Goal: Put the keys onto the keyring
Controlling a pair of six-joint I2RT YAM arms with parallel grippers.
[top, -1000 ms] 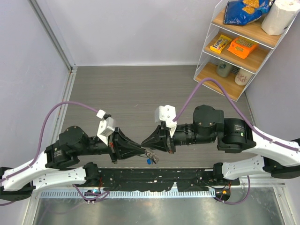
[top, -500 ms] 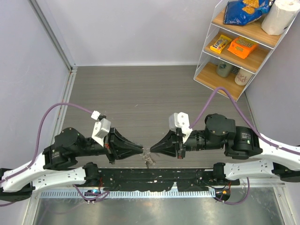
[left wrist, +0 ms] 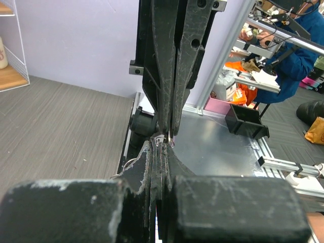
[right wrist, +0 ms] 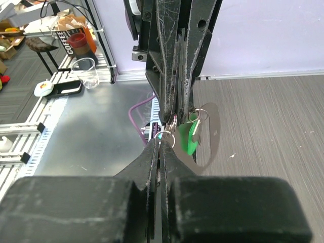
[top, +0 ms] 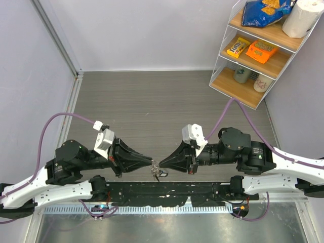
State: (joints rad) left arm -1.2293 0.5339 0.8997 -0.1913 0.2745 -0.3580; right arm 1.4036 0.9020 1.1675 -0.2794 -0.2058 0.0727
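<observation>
My left gripper and right gripper meet tip to tip just above the near rail, both shut. The keys dangle as a small dark bunch under the meeting point. In the right wrist view, the keyring, a thin silvery loop, is pinched at my right gripper's tips. The left gripper comes in from above, shut on thin metal of the bunch. A green-headed key hangs from a small ring beside its fingers. In the left wrist view, my left gripper touches the right gripper; what is pinched is mostly hidden.
A wire shelf with snack packs, cups and a paper roll stands at the back right. The black rail and a metal table top lie directly below the grippers. A plastic cup and a phone sit on that metal top.
A second ago the right gripper was already at the left tip. It has only turned and shifted a little, and the two tips still meet, with the keys still hanging beneath.
</observation>
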